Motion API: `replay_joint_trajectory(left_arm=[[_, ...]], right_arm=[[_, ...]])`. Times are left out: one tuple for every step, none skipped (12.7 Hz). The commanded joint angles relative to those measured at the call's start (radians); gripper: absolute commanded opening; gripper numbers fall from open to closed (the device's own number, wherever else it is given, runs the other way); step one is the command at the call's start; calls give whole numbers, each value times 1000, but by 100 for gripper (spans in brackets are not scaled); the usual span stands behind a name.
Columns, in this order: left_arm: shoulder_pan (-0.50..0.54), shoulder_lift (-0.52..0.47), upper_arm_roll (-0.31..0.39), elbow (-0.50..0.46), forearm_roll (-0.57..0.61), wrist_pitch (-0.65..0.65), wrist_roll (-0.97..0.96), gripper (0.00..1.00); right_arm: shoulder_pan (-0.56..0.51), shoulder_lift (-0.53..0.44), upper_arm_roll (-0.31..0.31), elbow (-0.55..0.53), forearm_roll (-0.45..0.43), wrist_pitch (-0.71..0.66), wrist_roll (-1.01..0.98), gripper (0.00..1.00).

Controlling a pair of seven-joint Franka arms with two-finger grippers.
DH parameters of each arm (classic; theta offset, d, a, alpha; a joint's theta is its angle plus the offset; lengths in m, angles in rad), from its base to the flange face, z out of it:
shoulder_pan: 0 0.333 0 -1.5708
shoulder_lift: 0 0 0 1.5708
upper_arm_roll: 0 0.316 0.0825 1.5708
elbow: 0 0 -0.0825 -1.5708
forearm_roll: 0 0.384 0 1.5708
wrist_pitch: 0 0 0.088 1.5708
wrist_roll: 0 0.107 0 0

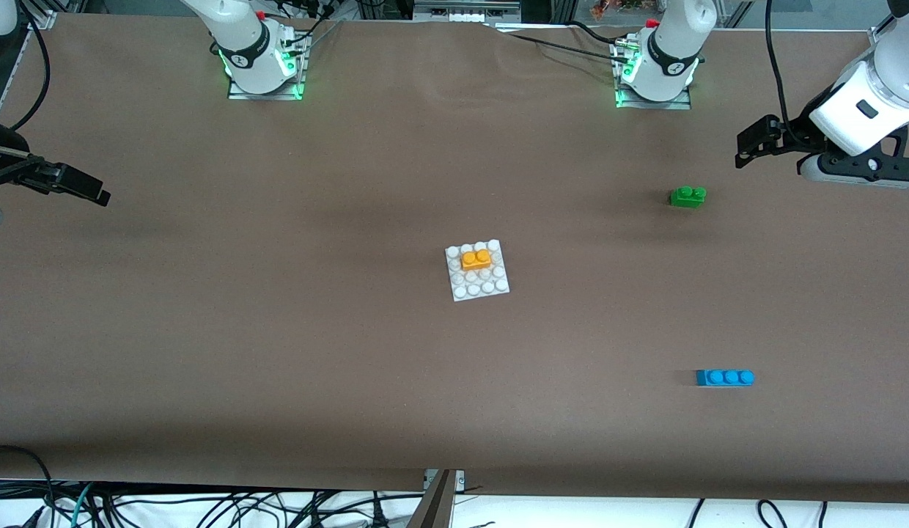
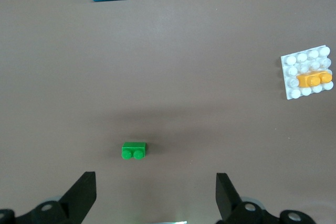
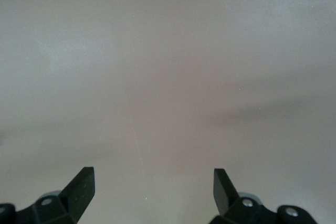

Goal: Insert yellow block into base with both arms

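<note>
Blue brick [image 1: 724, 378] nearest – yellow block [image 1: 476, 259] seated on base [image 1: 491, 290].

Green brick [image 1: 687, 196], two studs, on the brown table [image 1: 278, 330] toward the left arm's end. Blue brick [image 1: 724, 378], three studs, at that same end, well apart from the green and nearer the front camera. Both flat on the cloth, studs up. Tangled cables [image 1: 205, 506] below the table's near edge.
</note>
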Motion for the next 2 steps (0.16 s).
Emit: replay_joint_trajectory(left_arm=[[9,0,-2,18,25,-23,10,100],[12,2,-2,23,23,-23,10,100]], right_arm=[[-9,-30,11,-25,-4,-1,-5,100],[-9,-30,11,-25,-4,-1,-5,100]])
